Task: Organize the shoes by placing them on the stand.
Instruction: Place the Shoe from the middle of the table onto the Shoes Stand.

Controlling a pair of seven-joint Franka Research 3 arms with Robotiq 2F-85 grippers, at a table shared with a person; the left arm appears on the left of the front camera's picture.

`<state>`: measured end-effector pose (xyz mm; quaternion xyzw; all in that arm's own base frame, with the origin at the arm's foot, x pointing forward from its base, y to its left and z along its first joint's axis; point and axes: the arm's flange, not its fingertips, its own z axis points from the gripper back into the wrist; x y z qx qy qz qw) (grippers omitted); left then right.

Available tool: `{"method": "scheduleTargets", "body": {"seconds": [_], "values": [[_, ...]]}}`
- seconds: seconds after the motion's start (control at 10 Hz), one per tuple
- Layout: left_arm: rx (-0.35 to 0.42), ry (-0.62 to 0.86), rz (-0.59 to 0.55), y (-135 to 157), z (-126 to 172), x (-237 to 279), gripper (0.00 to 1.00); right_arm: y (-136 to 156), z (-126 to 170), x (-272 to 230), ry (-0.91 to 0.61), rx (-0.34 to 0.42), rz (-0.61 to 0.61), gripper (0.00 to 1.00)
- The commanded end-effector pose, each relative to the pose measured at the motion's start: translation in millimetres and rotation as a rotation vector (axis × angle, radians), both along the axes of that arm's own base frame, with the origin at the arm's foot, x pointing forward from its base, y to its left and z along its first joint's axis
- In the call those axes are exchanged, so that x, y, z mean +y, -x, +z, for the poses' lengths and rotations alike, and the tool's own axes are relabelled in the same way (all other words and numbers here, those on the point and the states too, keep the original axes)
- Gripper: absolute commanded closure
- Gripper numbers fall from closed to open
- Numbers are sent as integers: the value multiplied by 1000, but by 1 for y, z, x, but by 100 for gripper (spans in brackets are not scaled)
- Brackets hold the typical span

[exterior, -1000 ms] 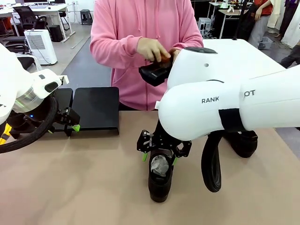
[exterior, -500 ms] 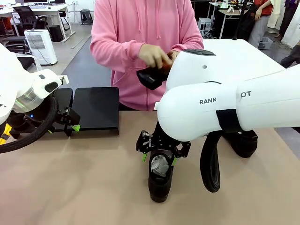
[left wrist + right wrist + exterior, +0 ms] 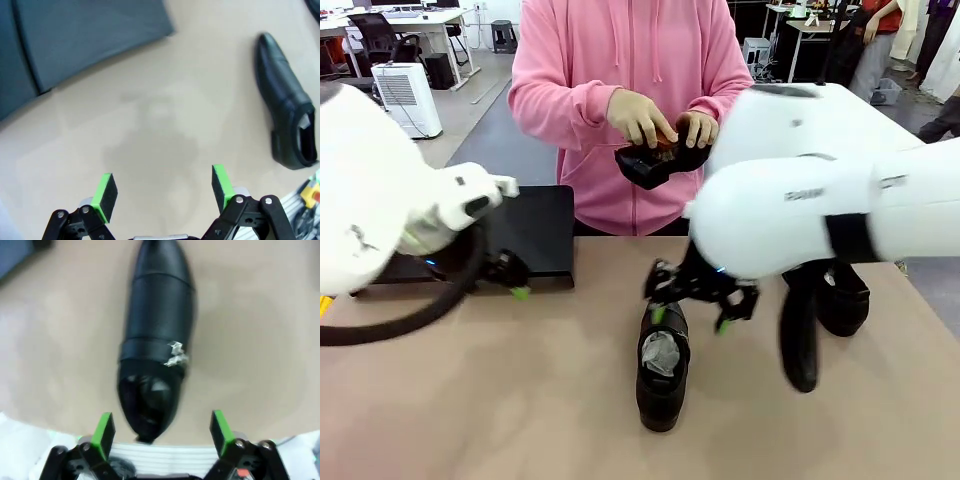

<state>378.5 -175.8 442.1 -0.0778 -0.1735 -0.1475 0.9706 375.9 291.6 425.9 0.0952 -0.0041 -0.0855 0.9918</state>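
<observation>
Over the tan table [image 3: 520, 400], the right jaws are held spread above the heel of a paper-stuffed black shoe [image 3: 662, 375] (moving off to the right), while the left jaws are seen spread and empty near the stand [image 3: 525, 235]. No shoe is carried by the stand yet; another shoe [image 3: 655, 165] is held in the person's hands [image 3: 640, 115].

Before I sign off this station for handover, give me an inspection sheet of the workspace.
Surface: tan table, bare where visible.
Job's things: middle shoe on the table, paper inside; right shoe, partly hidden, far right; held shoe in the person's hands; stand far left, visible top empty.
Clutter: nothing seen.
Grippers: left gripper open over bare table; right gripper open at the middle shoe's heel.
Cables: left hose and right hose hang near the table.
Surroundings: person in pink hoodie; white appliance, office chair behind.
</observation>
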Motion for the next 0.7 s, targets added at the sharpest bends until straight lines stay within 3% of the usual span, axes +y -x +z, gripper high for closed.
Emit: {"method": "scheduleTargets", "body": {"seconds": [0.0,0.1,0.4,0.5,0.6], "values": [[-16,12,-71,15,-13,-47,3,0,14,-57,71,-21,-193,0],[31,67,35,24,-18,-65,3,-4,14,-77,88,-21,-285,0],[-9,103,-79,49,-8,-122,3,-9,5,-117,94,17,-509,0],[12,113,-84,56,-3,-136,3,-13,12,-114,64,-17,-344,0],[6,104,-60,54,-7,-149,3,-13,12,-114,64,-17,-344,0]]}}
